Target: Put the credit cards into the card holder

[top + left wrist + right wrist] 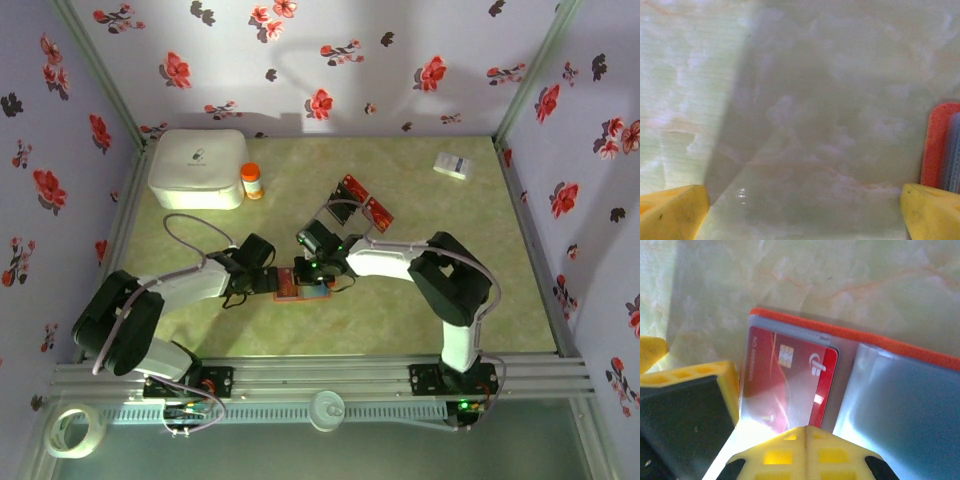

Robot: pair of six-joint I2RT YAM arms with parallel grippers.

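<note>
Found the card holder (pixel 900 400) lying open on the table (pixel 450 300) between the two arms, orange rim outward and bluish-grey lining up. Noted one red credit card (pixel 790 385) already sitting in the left pocket with most of its face showing, so judged it in or very nearly in. Saw the right gripper (pixel 806 437) fully closed, fingertips together at that card's near edge; could not tell whether pinching the card or merely nudging it home. Saw the left gripper (pixel 802 214) spread wide and holding nothing, low over bare table with the holder's edge just beside one fingertip, perhaps placed to steady it. Reckoned the job barely begun. Spotted the loose credit cards (pixel 378 213) well apart from the holder, toward the far side: at least two red, some dark ones beside them, exact number unclear. Judged what was left as fetching each of those and sliding it in.
</note>
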